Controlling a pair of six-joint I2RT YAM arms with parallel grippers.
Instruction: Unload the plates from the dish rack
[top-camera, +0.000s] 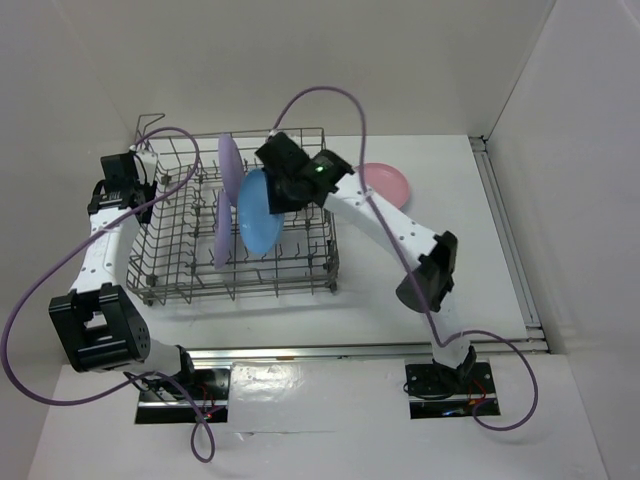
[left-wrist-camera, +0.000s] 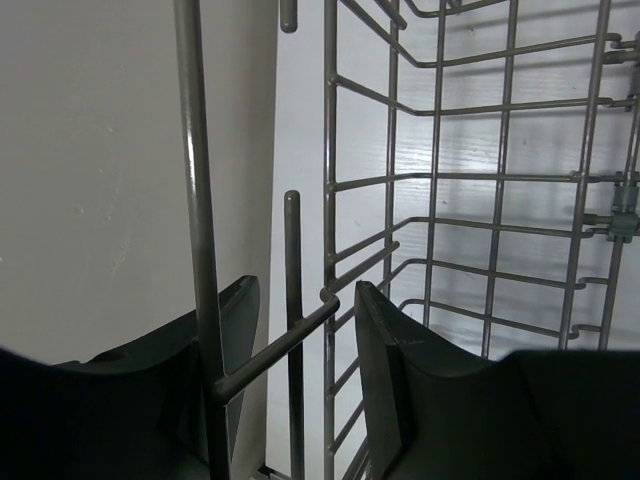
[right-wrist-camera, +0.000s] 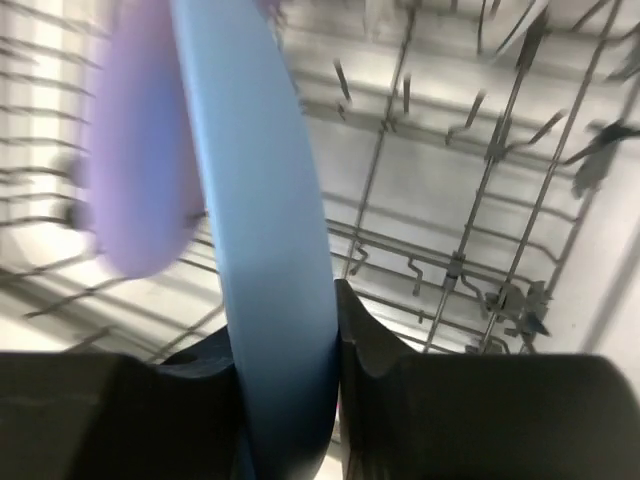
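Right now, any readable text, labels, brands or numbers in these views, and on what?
None readable: no words, labels or numbers on the dish rack, the blue plate, the lavender plates, the pink plate, the left arm or the right arm.
Only a green light on the right arm, no text by it.

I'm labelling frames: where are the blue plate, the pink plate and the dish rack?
blue plate (top-camera: 260, 228): top view, lower face.
pink plate (top-camera: 388, 183): top view, its centre.
dish rack (top-camera: 236, 284): top view, near wall.
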